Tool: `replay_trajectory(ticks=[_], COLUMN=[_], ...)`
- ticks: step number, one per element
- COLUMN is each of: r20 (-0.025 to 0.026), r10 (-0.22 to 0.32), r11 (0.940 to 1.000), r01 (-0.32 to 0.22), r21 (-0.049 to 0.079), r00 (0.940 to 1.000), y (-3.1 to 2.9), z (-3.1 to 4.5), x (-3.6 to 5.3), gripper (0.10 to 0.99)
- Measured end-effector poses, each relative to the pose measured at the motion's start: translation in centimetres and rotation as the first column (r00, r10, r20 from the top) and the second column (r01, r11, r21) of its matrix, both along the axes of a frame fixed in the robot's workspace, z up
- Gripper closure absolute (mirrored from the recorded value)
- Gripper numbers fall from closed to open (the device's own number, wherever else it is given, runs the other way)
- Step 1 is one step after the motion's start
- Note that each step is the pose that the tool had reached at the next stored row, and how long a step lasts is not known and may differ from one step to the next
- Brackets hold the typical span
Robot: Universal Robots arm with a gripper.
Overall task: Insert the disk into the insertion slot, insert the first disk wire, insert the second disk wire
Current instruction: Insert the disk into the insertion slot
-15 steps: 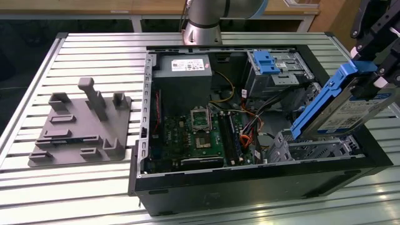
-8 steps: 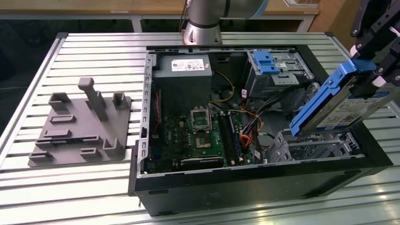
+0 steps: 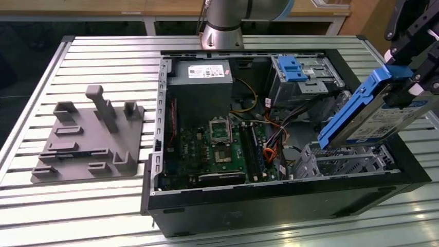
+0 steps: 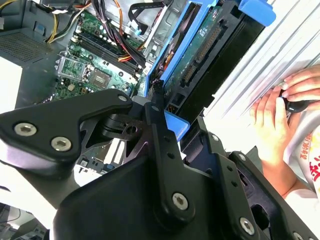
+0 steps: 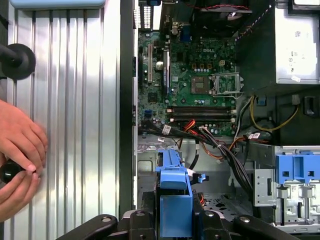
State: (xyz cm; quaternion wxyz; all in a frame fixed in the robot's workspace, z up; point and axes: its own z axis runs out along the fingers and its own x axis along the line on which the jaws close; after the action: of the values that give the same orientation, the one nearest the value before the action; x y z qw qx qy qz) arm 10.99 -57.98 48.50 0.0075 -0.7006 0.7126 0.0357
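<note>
When read from the exterior view's left: grey fixture plate point(image 3: 86, 141) flat on slatted table point(image 3: 103, 62), well apart from the work; open computer case point(image 3: 274, 200) mid-table, green motherboard point(image 3: 213, 149) inside; tall grey bay point(image 3: 312, 85) with blue latch point(image 3: 291, 69) toward the back; insertion slot point(image 3: 346, 160) in the case's corner at that view's right; disk point(image 3: 376, 122) just above it, tilted, not yet in, blue carrier clamped between part-open fingers of gripper point(image 3: 406, 81)
</note>
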Motion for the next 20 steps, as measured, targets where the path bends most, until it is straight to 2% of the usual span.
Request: replay_trajectory(ticks=[20], r20=[0.0000], r10=[0.016], r11=[0.9999], r01=[-0.016], r21=[0.002], r00=[0.9999], y=[0.13], z=[-0.04], x=[0.48], gripper=[0.722])
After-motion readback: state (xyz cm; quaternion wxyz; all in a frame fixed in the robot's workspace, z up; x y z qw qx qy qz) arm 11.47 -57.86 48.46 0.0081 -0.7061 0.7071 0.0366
